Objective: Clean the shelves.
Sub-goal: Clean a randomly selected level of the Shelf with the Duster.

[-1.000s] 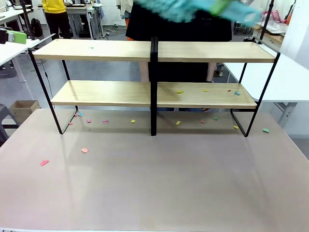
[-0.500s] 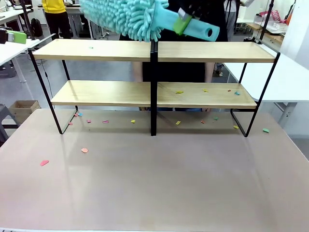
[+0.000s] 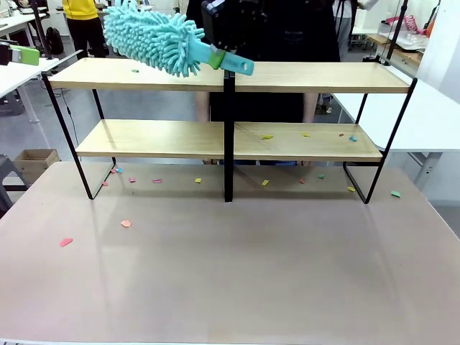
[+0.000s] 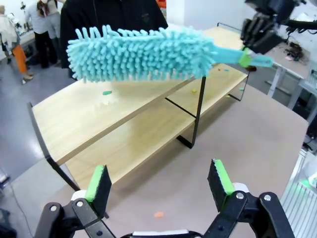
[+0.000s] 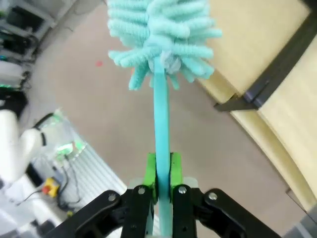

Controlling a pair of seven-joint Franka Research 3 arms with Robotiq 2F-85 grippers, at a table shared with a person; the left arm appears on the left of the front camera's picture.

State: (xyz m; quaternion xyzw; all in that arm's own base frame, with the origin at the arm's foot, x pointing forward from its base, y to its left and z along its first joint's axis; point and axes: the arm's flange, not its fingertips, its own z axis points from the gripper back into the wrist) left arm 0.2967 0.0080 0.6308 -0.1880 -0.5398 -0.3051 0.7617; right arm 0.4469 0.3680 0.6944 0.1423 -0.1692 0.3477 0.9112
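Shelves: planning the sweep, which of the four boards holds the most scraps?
The lower right board: several coloured scraps lie there; the upper left board shows just one.

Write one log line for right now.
right fingers: shut on fluffy turquoise duster | duster: above black-framed wooden shelves, top left board | left fingers: open, empty

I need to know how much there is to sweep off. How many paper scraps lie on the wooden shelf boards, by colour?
Yellow scraps: 2
Green scrap: 1
Blue scrap: 1
Red scrap: 1
Total on the shelves: 5
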